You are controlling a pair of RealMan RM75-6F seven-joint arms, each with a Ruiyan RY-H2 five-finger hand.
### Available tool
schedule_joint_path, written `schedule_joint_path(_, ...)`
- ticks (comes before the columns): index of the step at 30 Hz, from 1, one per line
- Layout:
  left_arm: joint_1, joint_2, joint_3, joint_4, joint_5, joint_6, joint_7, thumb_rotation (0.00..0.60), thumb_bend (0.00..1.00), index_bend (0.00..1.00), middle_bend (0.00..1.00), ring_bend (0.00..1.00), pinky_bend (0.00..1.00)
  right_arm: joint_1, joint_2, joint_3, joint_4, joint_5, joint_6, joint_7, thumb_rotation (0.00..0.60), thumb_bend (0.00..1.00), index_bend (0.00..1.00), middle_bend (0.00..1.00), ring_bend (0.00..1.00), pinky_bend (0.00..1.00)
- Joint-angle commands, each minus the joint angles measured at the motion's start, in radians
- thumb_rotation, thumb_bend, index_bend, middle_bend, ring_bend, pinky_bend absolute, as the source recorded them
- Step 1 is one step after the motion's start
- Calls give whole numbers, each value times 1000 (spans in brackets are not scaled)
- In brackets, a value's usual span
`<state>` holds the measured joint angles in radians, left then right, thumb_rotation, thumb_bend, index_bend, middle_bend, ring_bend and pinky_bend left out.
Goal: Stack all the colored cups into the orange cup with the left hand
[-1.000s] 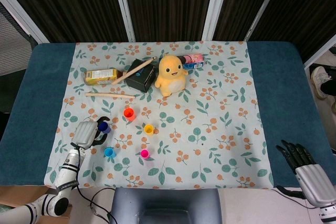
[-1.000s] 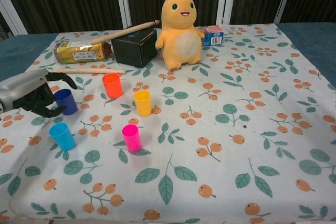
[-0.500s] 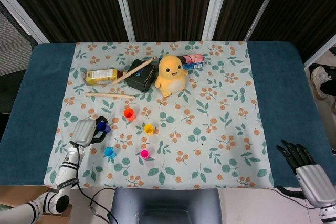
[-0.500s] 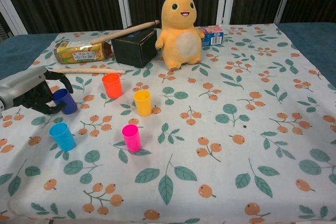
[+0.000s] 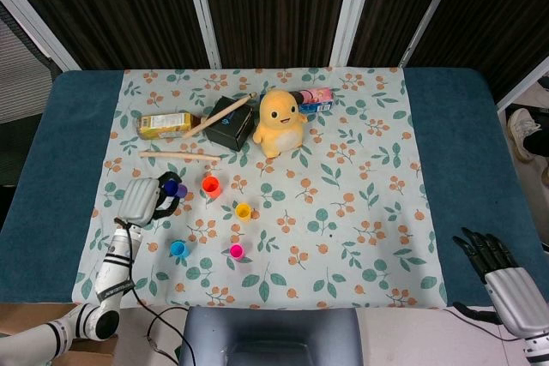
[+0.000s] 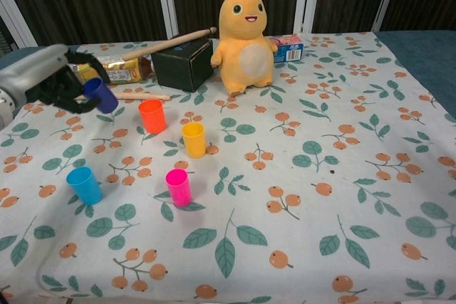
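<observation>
Left hand (image 6: 53,80) gripping small dark blue plastic cup (image 6: 100,95), lifted and tilted, just left of the small orange plastic cup (image 6: 152,116) standing on floral tablecloth (image 6: 320,176). Right hand (image 5: 506,276) far right of orange cup, fingers spread, holding nothing.

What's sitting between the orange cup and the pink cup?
The yellow cup sits between the orange cup and the pink cup, seen clearly in the chest view.
</observation>
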<state>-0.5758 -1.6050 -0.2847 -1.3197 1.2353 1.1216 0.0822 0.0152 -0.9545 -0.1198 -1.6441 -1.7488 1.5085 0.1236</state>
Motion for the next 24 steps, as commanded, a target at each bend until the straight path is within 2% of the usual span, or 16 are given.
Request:
schedule_joint_path(1, -45, -15, -47, -37, -23, 19, 58, 600, 383, 554, 1000, 1000, 1000, 1, 1, 2, -1, 4, -2, -1, 600, 118, 0, 0, 0, 0)
schedule_joint_path(4, -78, -42, -61, -36, -50, 11, 121, 600, 382, 553, 1000, 1000, 1000, 1, 2, 4, -2, 8, -2, 2, 600, 117, 0, 0, 0, 0)
schedule_joint_path(10, -108, -98, -50, 10, -90, 3, 189, 600, 382, 551, 1000, 1000, 1000, 1, 9, 6, -1, 12, 1, 18, 600, 118, 0, 0, 0, 0)
schedule_joint_path(17, -125, -144, -30, 90, -110, -20, 194, 600, 381, 539, 1000, 1000, 1000, -1, 14, 5, 2, 10, 7, 33, 600, 117, 0, 0, 0, 0)
schedule_joint_path(24, -131, -165, -14, 123, -108, -28, 185, 600, 378, 533, 1000, 1000, 1000, -1, 13, 7, 3, 13, 7, 32, 600, 118, 0, 0, 0, 0)
